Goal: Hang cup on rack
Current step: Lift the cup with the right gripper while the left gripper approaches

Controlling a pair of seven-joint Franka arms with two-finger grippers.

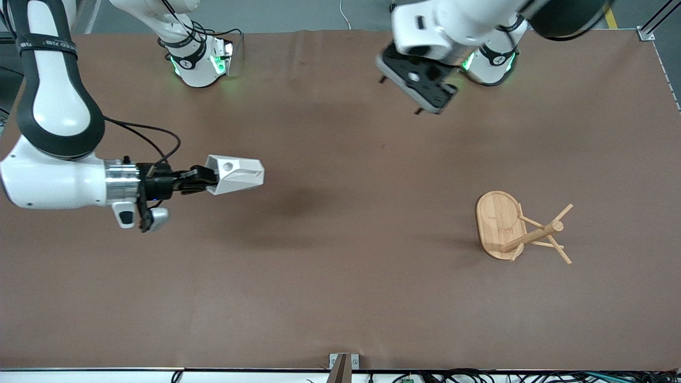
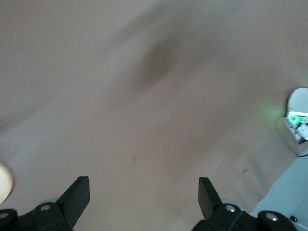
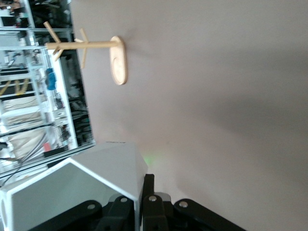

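The white faceted cup (image 1: 237,174) is held on its side in the air by my right gripper (image 1: 210,180), over the table toward the right arm's end. The fingers are shut on the cup's wall. In the right wrist view the cup (image 3: 72,187) fills the corner by the right gripper (image 3: 143,192). The bamboo rack (image 1: 524,229) stands on its oval base toward the left arm's end, with its post and thin pegs; it also shows in the right wrist view (image 3: 91,45). My left gripper (image 1: 400,96) hangs open and empty near its own base; the left wrist view shows it (image 2: 143,190) over bare table.
The brown table mat (image 1: 340,276) spreads between the cup and the rack. The right arm's base (image 1: 199,58) and the left arm's base (image 1: 489,61) stand at the table's edge farthest from the front camera. A small metal bracket (image 1: 343,364) sits at the nearest edge.
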